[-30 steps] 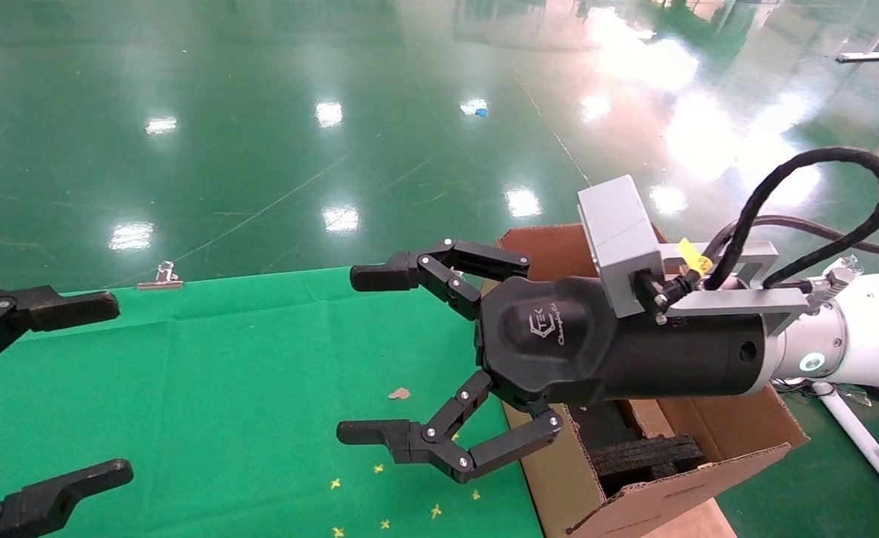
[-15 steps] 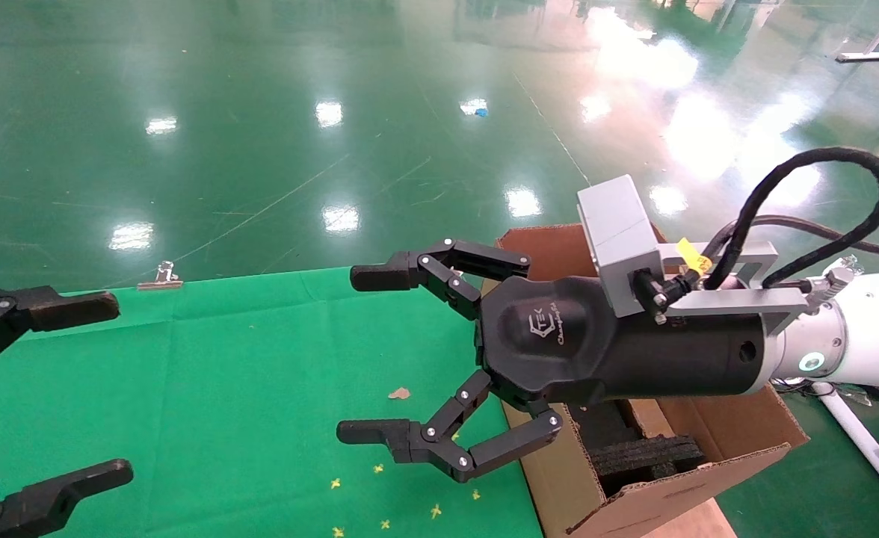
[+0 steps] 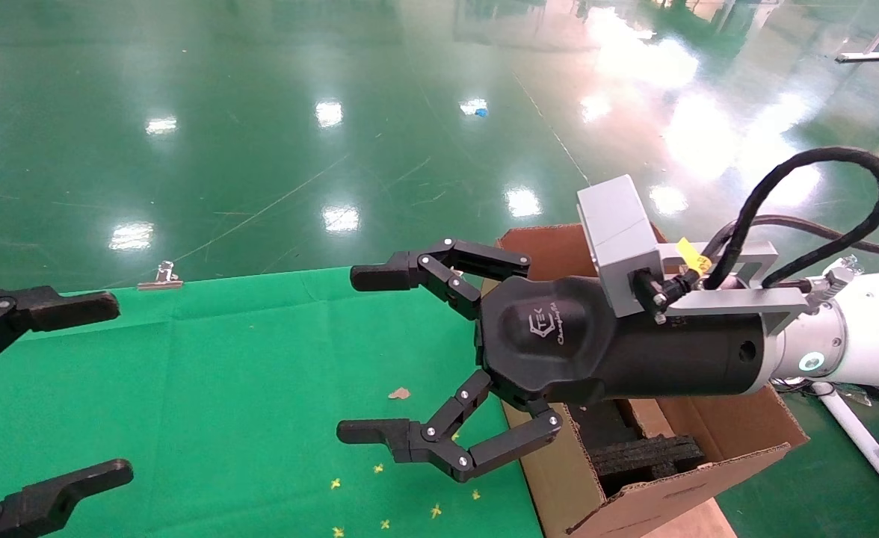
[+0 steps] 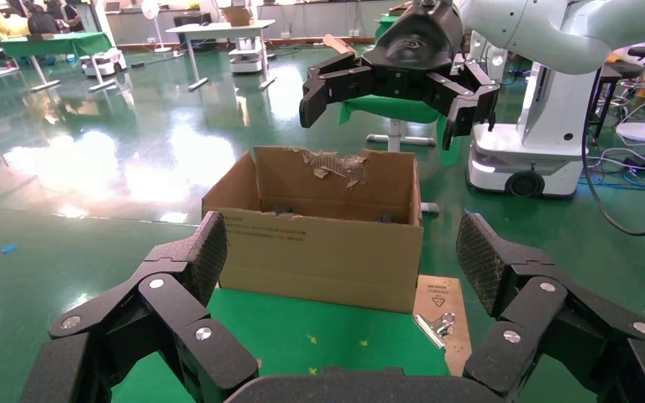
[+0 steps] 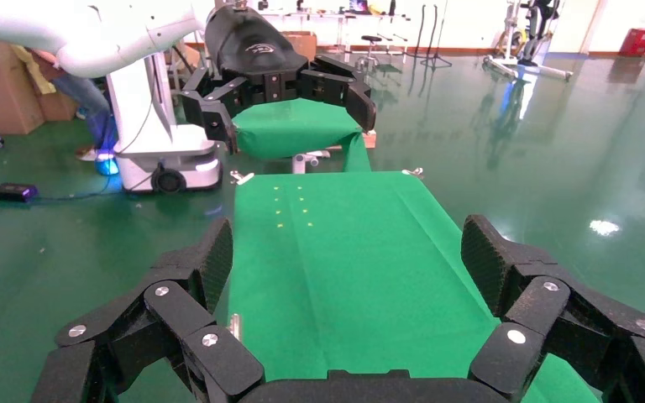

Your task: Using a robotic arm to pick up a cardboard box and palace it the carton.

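The small cardboard box is out of view in every frame. The large brown carton [image 3: 656, 502] stands at the table's right end, with black foam inserts [image 3: 649, 454] inside; the left wrist view shows it [image 4: 319, 252] with a torn back flap. My right gripper [image 3: 359, 355], on the white arm with black wrist, hovers open and empty over the green cloth just left of the carton. It also shows in the left wrist view [image 4: 386, 113], and its own view looks along the cloth [image 5: 348, 252]. My left gripper [image 3: 110, 388] is open and empty at the table's left end.
The green cloth [image 3: 223, 373] covers the table, with a small brown scrap [image 3: 399, 393] and yellow marks [image 3: 380, 515]. A metal binder clip [image 3: 160, 278] sits on the far edge, another [image 4: 437, 326] near the carton. Shiny green floor lies beyond.
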